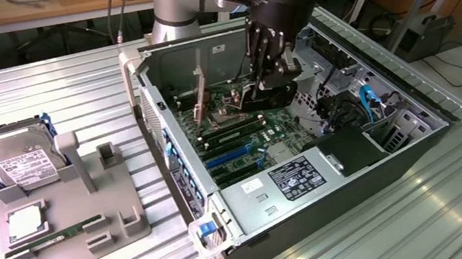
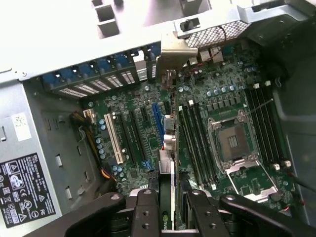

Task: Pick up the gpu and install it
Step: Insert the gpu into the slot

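**Seating the card.** The black multi-fingered gripper point(image 1: 267, 81) reaches into the open grey tower computer case point(image 1: 175, 60). Its jaws are closed on the gpu point(image 2: 169, 138), a thin dark expansion card seen edge-on, with its silvery metal bracket toward the rear openings. The card stands upright over the green motherboard point(image 2: 217, 79), just beside the long blue expansion slot point(image 2: 158, 116), on that slot's side nearer the square processor socket point(image 2: 232, 143). Whether it touches a slot cannot be told. Judged good practice is to hold the card vertical and parallel to the slot and press evenly, since tilt risks binding the edge connector.
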### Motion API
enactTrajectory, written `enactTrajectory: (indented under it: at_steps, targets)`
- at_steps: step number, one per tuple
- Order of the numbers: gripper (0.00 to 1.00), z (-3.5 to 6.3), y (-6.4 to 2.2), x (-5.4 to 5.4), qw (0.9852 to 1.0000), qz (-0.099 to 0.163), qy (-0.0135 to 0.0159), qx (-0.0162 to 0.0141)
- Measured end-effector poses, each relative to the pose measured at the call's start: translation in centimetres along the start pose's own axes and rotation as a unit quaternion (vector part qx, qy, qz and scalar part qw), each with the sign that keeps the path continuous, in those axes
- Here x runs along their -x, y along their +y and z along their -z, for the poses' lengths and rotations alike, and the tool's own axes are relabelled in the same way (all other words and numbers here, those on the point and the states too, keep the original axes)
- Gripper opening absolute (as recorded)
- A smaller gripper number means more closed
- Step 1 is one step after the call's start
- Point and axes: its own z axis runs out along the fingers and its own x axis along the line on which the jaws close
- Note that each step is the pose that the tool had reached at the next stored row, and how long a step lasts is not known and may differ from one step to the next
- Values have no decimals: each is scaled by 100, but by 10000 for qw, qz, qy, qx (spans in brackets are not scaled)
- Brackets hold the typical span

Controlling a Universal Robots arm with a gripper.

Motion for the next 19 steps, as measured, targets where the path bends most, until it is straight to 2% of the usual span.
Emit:
enactTrajectory:
  at_steps: [3, 7, 9, 11, 13, 15, 17, 19]
  targets:
    - [26, -31, -2, 0, 9995, 305, 18, 5]
    - [26, -68, -5, -1, 9978, 658, 40, 11]
    - [26, -85, -4, -2, 9971, 760, 40, 10]
    - [26, -99, 7, -5, 9968, 793, 28, -2]
    - [26, -119, 50, -16, 9968, 798, 16, -47]
    - [26, -141, 116, -33, 9967, 799, 6, -106]
    - [26, -165, 176, -48, 9967, 801, 0, -138]
    - [26, -202, 210, -58, 9967, 802, -2, -155]
